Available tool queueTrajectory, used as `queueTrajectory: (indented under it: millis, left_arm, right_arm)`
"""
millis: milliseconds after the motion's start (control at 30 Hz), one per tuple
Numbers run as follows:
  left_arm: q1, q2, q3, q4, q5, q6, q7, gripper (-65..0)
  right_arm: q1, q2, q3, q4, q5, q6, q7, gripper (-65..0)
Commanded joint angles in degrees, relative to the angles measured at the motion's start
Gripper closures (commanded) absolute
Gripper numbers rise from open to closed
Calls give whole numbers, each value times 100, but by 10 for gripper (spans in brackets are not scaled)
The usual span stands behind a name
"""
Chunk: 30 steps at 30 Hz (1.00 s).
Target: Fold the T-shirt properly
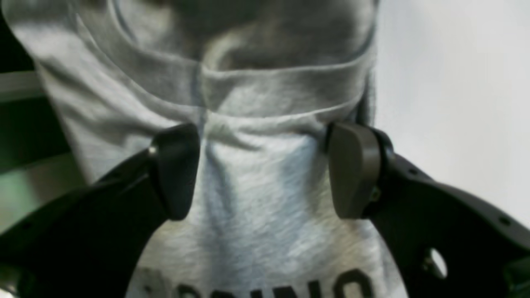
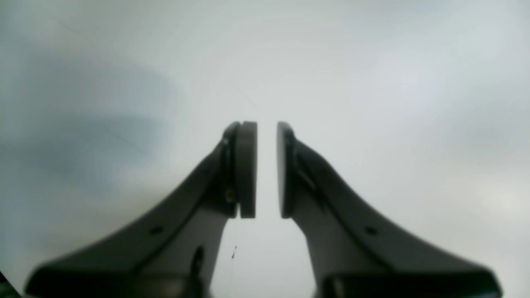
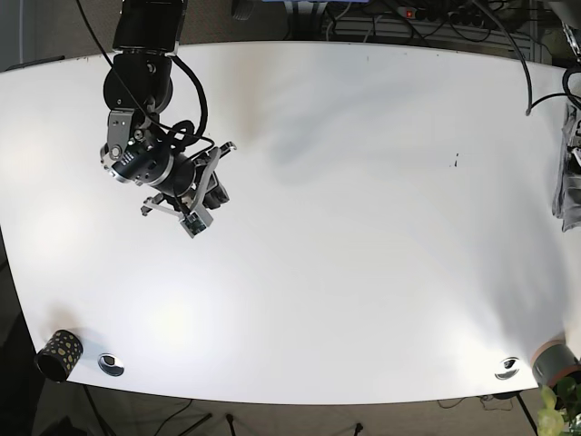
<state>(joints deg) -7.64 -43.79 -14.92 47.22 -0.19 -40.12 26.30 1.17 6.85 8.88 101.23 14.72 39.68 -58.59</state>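
A grey T-shirt [image 1: 265,198] with black lettering along its lower part fills the left wrist view, bunched in folds. My left gripper [image 1: 265,169] is open, with its fingers [image 1: 176,169] wide apart on either side of a fold of the shirt. In the base view the shirt [image 3: 570,182] is a grey bundle at the table's far right edge, and the left arm is mostly out of frame. My right gripper [image 2: 267,169] is empty, its pads nearly together with a narrow gap. It hovers over the bare white table [image 3: 345,227] at the upper left [image 3: 195,221].
A black dotted cup [image 3: 59,354] and a metal disc [image 3: 111,364] sit at the front left corner. Another disc [image 3: 507,368], a grey cup [image 3: 554,361] and a plant [image 3: 556,413] are at the front right. Cables [image 3: 526,54] hang over the back right.
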Motion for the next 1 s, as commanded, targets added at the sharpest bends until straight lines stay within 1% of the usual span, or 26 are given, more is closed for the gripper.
queueTrajectory:
  millis: [0, 67, 167, 267, 367, 433, 500, 533, 600, 700, 767, 867, 900, 967]
  left_arm:
    - [21, -135, -192, 821, -109, 12, -59, -444]
    - [144, -83, -306, 1331, -109, 12, -50, -444]
    - [188, 181, -438, 1902, -109, 12, -50, -444]
    - [206, 542, -482, 2465, -83, 34, -50, -444]
    - [206, 1016, -438, 2931, -74, 315, -85, -444]
    - [206, 1271, -368, 3106, -74, 588, -94, -444]
    - [179, 1553, -218, 3194, -74, 931, -261, -444]
    - [179, 1667, -148, 3194, -74, 1054, -384, -444]
    - [197, 1975, 46, 3168, -74, 1467, -929, -444]
    - [285, 2212, 406, 3115, -65, 2012, -1747, -444]
    - [408, 2317, 670, 2983, -47, 2363, -2169, -444]
    - [487, 2467, 1109, 2834, 181, 2882, -2828, -444]
    - [557, 2520, 1215, 2799, 296, 3049, -3030, -444]
    - [724, 2608, 1294, 2807, 436, 3225, -3321, -444]
  right_arm:
    - [107, 58, 4, 97, 53, 32, 175, -81]
    - [107, 58, 4, 88, 53, 32, 369, -81]
    - [72, 58, 4, 62, 44, 32, 641, -81]
    - [98, 58, 4, -97, -184, 32, 799, -81]
    - [107, 22, 4, -149, -720, 32, 1142, -81]
    - [90, 5, 4, -149, -1142, 32, 1547, -81]
    - [63, -21, 4, -176, -1582, 32, 2057, -81]
    - [63, -57, 4, -220, -1723, 32, 2241, -81]
    - [63, -118, 13, -404, -2162, 32, 2804, -81]
    - [54, -83, 180, -651, -2575, 32, 3516, -81]
    - [54, -109, 399, -870, -2681, 32, 3955, -81]
    - [72, -109, 751, -1204, -2681, 32, 4632, -86]
    - [72, -101, 821, -1310, -2690, -122, 4861, -86]
    - [63, -83, 918, -1415, -2698, -465, 5125, -86]
